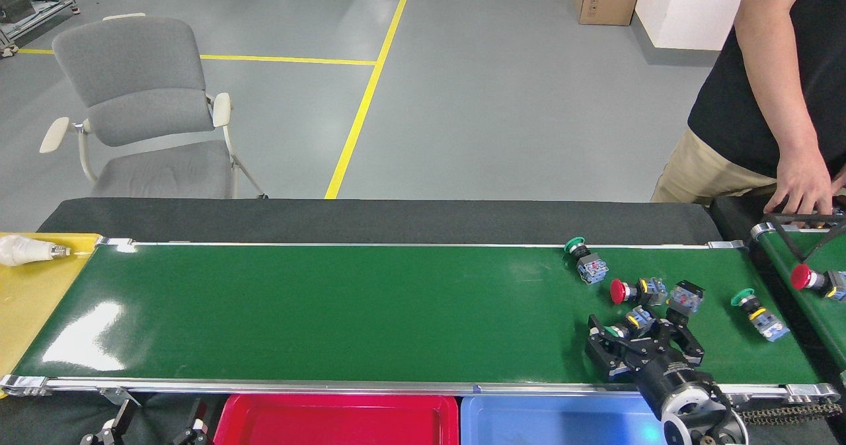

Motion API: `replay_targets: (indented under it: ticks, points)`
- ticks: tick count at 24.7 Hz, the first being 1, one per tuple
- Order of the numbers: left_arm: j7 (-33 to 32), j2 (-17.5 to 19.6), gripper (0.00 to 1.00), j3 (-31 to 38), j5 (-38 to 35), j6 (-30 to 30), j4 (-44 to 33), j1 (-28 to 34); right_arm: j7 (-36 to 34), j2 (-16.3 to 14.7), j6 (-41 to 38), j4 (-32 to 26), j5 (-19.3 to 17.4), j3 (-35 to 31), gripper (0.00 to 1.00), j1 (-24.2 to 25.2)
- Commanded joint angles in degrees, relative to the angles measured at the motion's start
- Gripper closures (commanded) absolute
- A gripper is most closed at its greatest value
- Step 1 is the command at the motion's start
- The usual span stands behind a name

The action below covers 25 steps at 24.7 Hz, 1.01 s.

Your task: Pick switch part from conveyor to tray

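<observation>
Right gripper [640, 338] open, empty, straddling green switch [626, 326] on conveyor [317, 313]. Risk: belt carries switch off-centre; neighbours crowd.

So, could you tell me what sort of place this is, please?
Probably a factory floor or robot test cell: a conveyor carrying switch parts, sorting trays below it, and yellow floor lines.

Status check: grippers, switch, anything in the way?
Right gripper open around green switch on conveyor. Left gripper open and idle. Red switch crowds the far side.
</observation>
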Motion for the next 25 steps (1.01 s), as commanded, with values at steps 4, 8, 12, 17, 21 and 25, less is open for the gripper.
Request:
replay_targets:
  ticks: [4, 8, 12, 17, 21, 25]
  points:
    - [0.2, 0.5, 0.00, 0.0, 0.0, -0.1, -0.6, -0.2, -0.1, -0.6, -0.6, -0.6, -0.4, 0.0, 0.89, -0.7]
    - [0.2, 0.5, 0.00, 0.0, 0.0, -0.1, -0.6, -0.2, -0.3, -0.6, -1.4, -1.8, -0.5, 2.4, 0.93, -0.7]
    - [0.2, 0.5, 0.00, 0.1, -0.1, 0.0, -0.6, -0.1, -0.3, 0.0, -6.7, -7.4, -0.5, 8.8, 0.93, 0.2]
    - [0.2, 0.4, 0.00, 0.1, -0.2, 0.3, -0.6, -0.1, -0.6, 0.5, -8.0, -12.0, -0.5, 25.4, 0.88, 0.8]
    - [-0.2, 0.3, 0.00, 0.1, -0.3, 0.5, -0.4, -0.6, -1.2, 1.1, -8.0, -11.6, -0.1, 36.2, 0.00, 0.3]
    - [-0.6, 0.2, 0.00, 0.1, -0.3, 0.5, -0.4, -0.7, -1.4, 2.0, -8.0, -11.7, -0.3, 37.6, 0.00, 0.2]
